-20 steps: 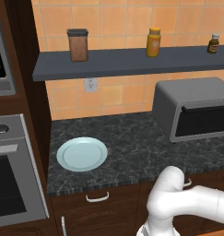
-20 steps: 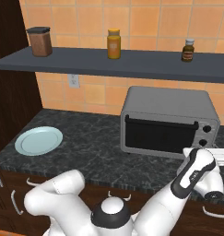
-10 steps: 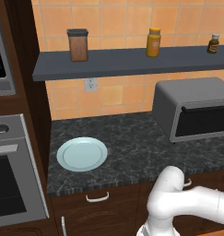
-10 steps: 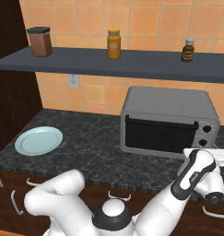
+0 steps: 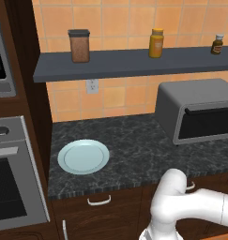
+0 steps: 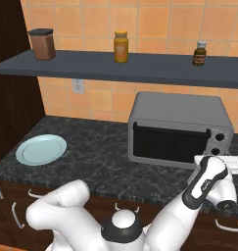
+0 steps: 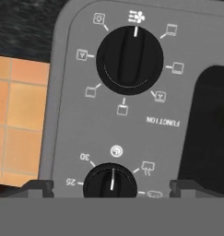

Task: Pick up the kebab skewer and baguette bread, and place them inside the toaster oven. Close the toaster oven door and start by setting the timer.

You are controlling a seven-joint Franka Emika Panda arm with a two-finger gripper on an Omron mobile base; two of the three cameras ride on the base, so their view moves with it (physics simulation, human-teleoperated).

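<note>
Both base views look forward and down from behind the arm at the same counter (image 5: 134, 154), tiled wall and shelf (image 6: 115, 68): the left one from the plate's (image 5: 83, 156) side, the right one facing the toaster oven (image 6: 179, 128) more squarely. The hand view sits very close to the oven's control panel (image 7: 109, 124), seen rolled upside down.

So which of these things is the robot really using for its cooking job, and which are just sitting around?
For the job:
- toaster oven, with its door shut
- lower knob marked 25 and 30, between the open gripper tips

Just sitting around:
- empty plate
- brown canister, yellow jar and small bottle on the shelf
- wall oven
</note>
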